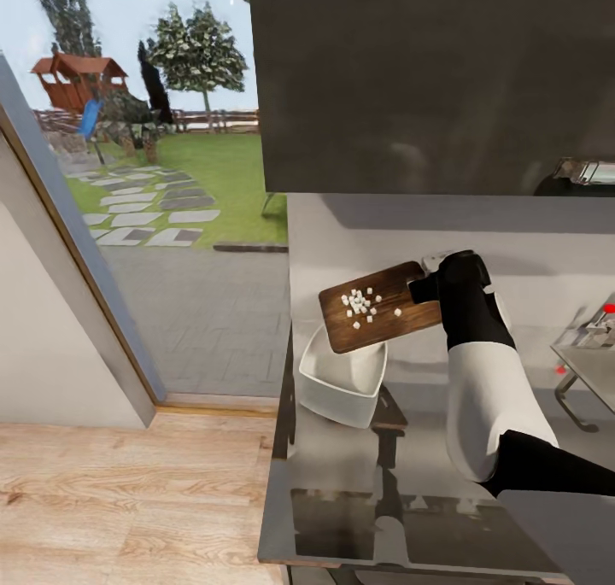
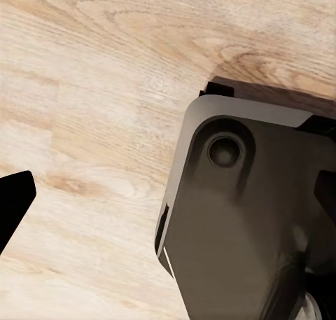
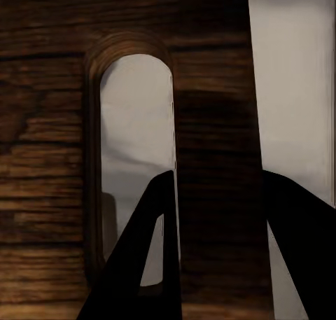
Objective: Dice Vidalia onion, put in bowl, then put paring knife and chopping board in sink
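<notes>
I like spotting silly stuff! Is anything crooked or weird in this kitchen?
Yes: the chopping board is up in the air, tilted over the bowl, gripped at its handle end by the right gripper. The diced onion sits on it, not yet in the bowl.

Right claw grips chopping board above bowl; diced onion on board.

Your head camera looks down from above on the countertop and chopping board, with the garden beyond. Your right wrist camera sits very close to that same board, its handle slot just beyond the jaws. Your left wrist camera faces the wooden floor.
</notes>
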